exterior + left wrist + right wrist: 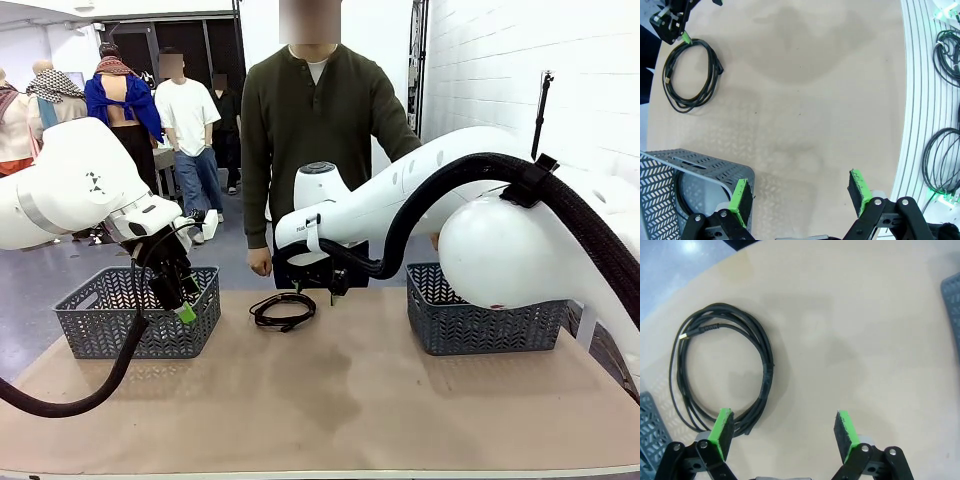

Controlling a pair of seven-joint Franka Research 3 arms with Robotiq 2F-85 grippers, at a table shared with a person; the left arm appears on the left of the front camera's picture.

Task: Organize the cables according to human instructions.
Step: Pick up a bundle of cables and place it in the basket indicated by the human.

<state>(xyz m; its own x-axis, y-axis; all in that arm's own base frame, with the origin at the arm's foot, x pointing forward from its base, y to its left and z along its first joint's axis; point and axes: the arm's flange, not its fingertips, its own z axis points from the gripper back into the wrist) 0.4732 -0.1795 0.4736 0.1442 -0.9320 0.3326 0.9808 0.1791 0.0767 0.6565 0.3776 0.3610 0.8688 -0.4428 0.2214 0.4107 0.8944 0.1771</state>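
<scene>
The right gripper (781,432) hangs with its fingers spread wide and empty just above the tan table (400,400), one green pad beside the near edge of a coiled black cable (722,372) that lies flat at the table's far middle, in front of the person (320,130). The left gripper (800,192), equally wide and empty, hovers at the near right corner of the left grey basket (135,312). A second grey basket (480,320) stands on the right, well apart from the cable.
</scene>
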